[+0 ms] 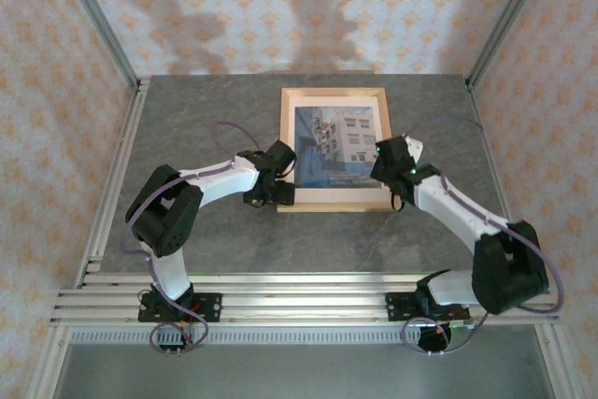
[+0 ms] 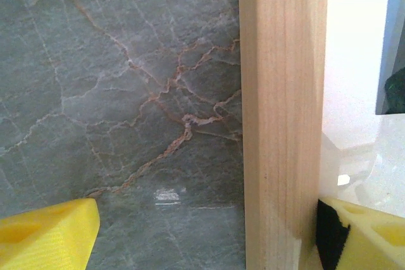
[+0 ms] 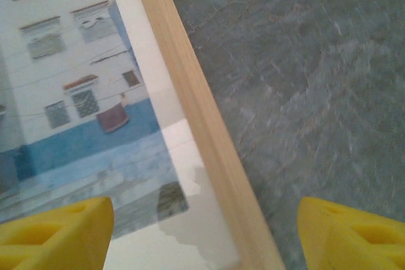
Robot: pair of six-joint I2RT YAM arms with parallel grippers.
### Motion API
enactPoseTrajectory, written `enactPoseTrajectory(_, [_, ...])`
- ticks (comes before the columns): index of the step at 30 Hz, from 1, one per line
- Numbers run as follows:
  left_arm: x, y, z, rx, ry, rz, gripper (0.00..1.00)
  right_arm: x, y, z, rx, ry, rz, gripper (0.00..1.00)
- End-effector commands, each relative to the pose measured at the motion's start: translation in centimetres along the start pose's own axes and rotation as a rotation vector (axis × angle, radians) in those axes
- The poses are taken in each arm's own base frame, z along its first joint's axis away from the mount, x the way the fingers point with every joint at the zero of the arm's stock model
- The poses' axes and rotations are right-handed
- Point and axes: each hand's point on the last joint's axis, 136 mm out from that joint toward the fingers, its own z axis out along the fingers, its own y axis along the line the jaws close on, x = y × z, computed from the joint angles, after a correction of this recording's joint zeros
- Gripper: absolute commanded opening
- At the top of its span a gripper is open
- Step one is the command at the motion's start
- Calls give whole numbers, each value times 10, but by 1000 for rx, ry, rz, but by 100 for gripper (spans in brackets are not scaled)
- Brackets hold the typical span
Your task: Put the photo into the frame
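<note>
The frame (image 1: 334, 203), thin light wood, lies flat in the middle of the table. The photo (image 1: 341, 145) of a white building under blue sky lies inside it, with a pale margin around it. My left gripper (image 1: 283, 184) is at the frame's near left corner. In the left wrist view it (image 2: 205, 238) is open and straddles the wooden rail (image 2: 281, 118), one yellow finger (image 2: 47, 235) on the table side, the other inside the frame. My right gripper (image 1: 386, 167) is open over the right rail (image 3: 202, 137), with the photo's (image 3: 76, 80) corner beside its left finger (image 3: 54, 235).
The grey marbled table (image 1: 206, 119) has bare room left, right and in front of the frame. Aluminium posts (image 1: 93, 25) and patterned walls close in the sides and back. A slotted metal rail (image 1: 299, 301) carries both arm bases along the near edge.
</note>
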Motion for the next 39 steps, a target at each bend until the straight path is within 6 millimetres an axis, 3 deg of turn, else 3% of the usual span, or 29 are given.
enactPoseTrajectory(1, [1, 19, -5, -60, -14, -19, 88, 8, 3, 14, -39, 135, -147, 70])
enactPoseTrajectory(8, [4, 22, -2, -51, -12, -54, 84, 3, 1, 44, -78, 250, -134, 53])
enactPoseTrajectory(16, [8, 26, 1, -39, 3, -67, 73, 11, -6, 66, -58, 313, -150, 46])
enactPoseTrajectory(24, [9, 23, 3, -7, 5, -84, 50, 29, 15, 75, -173, 390, -121, 35])
enactPoseTrajectory(27, [10, 25, 4, -9, 6, -90, 42, 33, 24, 75, -222, 414, -105, 26])
enactPoseTrajectory(32, [13, 34, 7, 11, 17, -130, 38, 34, 38, 76, -261, 418, -103, 19])
enactPoseTrajectory(39, [17, 49, 4, 2, 22, -150, 37, 33, 60, 79, -272, 416, -140, 17])
